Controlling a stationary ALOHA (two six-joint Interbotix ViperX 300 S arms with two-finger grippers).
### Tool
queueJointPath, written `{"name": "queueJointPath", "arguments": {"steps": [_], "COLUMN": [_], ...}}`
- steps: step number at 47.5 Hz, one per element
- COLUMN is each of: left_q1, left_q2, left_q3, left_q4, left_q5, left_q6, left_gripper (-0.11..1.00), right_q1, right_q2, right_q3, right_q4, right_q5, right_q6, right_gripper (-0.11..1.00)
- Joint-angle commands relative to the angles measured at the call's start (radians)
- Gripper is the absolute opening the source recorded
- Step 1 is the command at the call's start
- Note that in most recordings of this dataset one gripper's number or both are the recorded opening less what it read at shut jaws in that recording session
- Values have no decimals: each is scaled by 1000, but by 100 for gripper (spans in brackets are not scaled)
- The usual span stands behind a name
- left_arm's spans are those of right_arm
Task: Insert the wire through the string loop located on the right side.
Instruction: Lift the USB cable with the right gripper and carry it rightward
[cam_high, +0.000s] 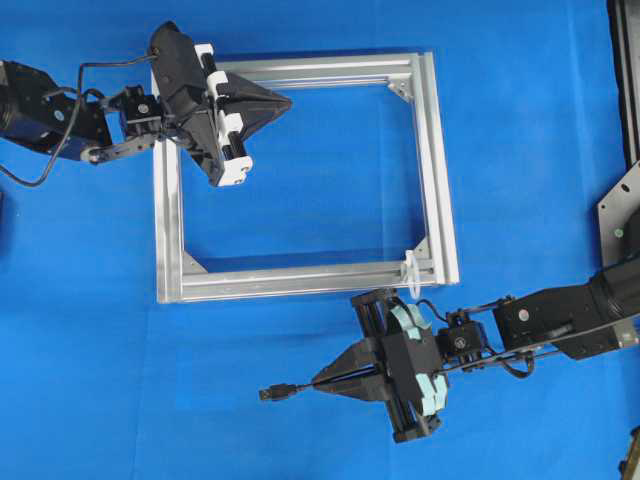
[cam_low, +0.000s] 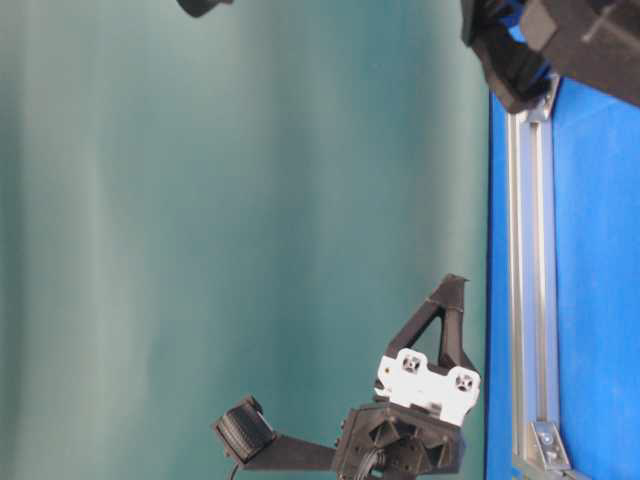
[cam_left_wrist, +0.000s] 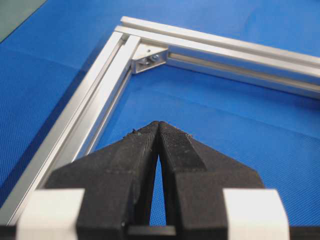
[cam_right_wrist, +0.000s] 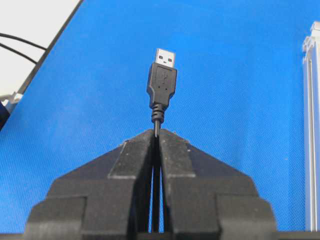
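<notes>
Right gripper (cam_high: 318, 381) fingers pinching thin black USB-tipped wire (cam_right_wrist: 161, 82), left gripper (cam_high: 285, 101) fingers pressed together empty, small whitish string loop (cam_high: 411, 272) on silver aluminium frame (cam_high: 438, 170), blue table (cam_high: 100, 380).

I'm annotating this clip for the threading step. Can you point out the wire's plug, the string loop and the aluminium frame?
wire (cam_right_wrist: 161, 82): right wrist view, on the black plug body above the gripper.
string loop (cam_high: 411, 268): overhead view, on the whitish cord at the frame's lower right corner.
aluminium frame (cam_high: 437, 160): overhead view, on its right rail.
</notes>
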Motion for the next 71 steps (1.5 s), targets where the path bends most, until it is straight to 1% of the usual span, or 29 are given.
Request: {"name": "queueJointPath", "arguments": {"steps": [1, 37, 52, 65, 71], "left_q1": [-2, -3, -3, -2, -2], "left_q2": [-29, -29, -31, -31, -32], "left_q3": [-6, -6, -5, -3, -3], "left_q4": [2, 3, 3, 3, 2], "left_q5": [-5, -5, -5, -5, -5], "left_q6": [2, 2, 2, 2, 2], "left_gripper": [0, 0, 0, 0, 0], "right_q1": [-2, -2, -2, 9, 29], "right_q2": [-34, -34, -48, -83, -127], "right_q3": [-9, -12, 2, 44, 106], "right_q4": [2, 2, 3, 5, 18], "right_q5": [-3, 5, 5, 5, 5], "right_q6": [-2, -3, -2, 2, 2], "right_gripper": [-3, -3, -3, -3, -3]}}
